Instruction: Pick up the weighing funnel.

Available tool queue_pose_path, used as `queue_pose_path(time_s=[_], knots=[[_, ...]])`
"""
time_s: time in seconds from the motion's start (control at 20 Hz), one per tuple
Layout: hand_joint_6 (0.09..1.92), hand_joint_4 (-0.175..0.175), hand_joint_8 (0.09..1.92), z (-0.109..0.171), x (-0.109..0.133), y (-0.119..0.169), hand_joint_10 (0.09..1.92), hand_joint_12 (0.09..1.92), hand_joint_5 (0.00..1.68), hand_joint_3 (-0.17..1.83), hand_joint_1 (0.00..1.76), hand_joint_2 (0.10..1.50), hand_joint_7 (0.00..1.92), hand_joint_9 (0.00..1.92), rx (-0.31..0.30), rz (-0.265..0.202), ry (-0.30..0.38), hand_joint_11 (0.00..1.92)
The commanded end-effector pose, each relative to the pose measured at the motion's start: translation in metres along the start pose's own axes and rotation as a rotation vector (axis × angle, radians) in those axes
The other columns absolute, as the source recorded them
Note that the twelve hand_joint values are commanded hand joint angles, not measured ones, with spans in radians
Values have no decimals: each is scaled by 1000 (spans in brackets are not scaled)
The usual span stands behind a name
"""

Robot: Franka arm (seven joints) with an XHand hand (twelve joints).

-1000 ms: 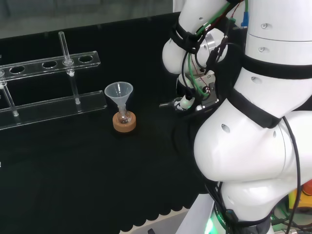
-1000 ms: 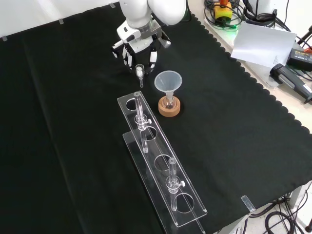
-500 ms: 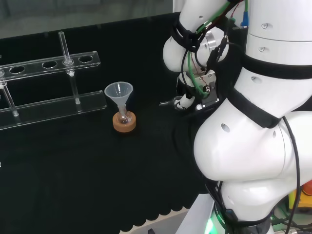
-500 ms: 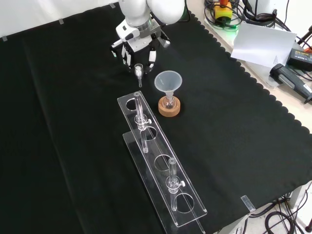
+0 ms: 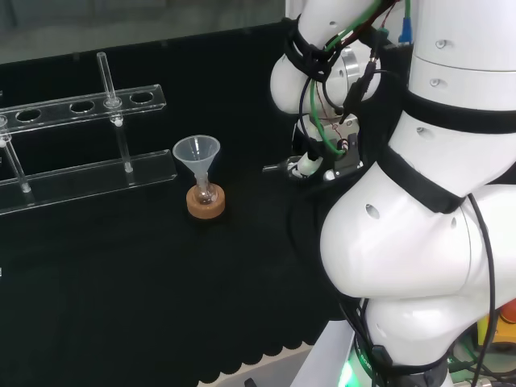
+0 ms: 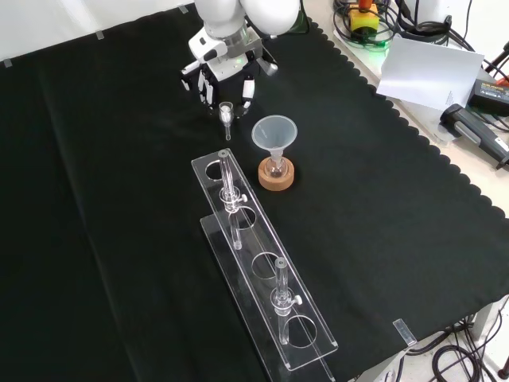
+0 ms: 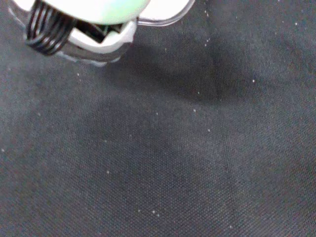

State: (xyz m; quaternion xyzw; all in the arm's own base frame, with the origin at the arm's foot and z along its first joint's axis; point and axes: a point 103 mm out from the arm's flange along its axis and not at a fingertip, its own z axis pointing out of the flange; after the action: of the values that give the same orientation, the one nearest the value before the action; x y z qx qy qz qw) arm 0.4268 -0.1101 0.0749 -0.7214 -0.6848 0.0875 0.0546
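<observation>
**While the hand pinches the weighing funnel, the big funnel stands apart**

Seen in the front view, the hand point(image 6: 227, 72) reaches down from the upper middle of the frame. Its fingers point(image 6: 208, 91) point toward the black cloth point(image 6: 119, 199) and close in on a small clear piece between their tips. That piece is the weighing funnel point(image 6: 227, 114), held with its cup up and its short stem hanging straight down. Whether the stem tip touches the cloth cannot be told.

Just right of it and a little lower in the same view stands the funnel point(image 6: 274, 131), a big cone with its mouth up. Its stem sits in a small flask on a cork ring point(image 6: 276, 181), and the hand does not touch it.

Below these, a clear rack point(image 6: 306, 338) runs toward the lower middle of the frame with 2 tubes upright in it.

From the head view, the hand point(image 5: 309, 165) shows at centre right, partly behind the white arm links. The funnel stands well to its left.

Through the wrist view, a blurred white part of the hand sits over dark woven cloth.
</observation>
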Motion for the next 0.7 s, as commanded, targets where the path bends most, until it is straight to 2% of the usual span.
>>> queue_pose_path(time_s=[0.05, 0.7], knots=[[229, 175, 242, -9, 1, -2, 220, 1451, 1480, 587, 1141, 630, 1515, 1057, -25, -2, 23, 0], [226, 175, 235, -30, 6, -7, 216, 1453, 1482, 590, 1142, 628, 1519, 1059, -66, 10, 67, 0]])
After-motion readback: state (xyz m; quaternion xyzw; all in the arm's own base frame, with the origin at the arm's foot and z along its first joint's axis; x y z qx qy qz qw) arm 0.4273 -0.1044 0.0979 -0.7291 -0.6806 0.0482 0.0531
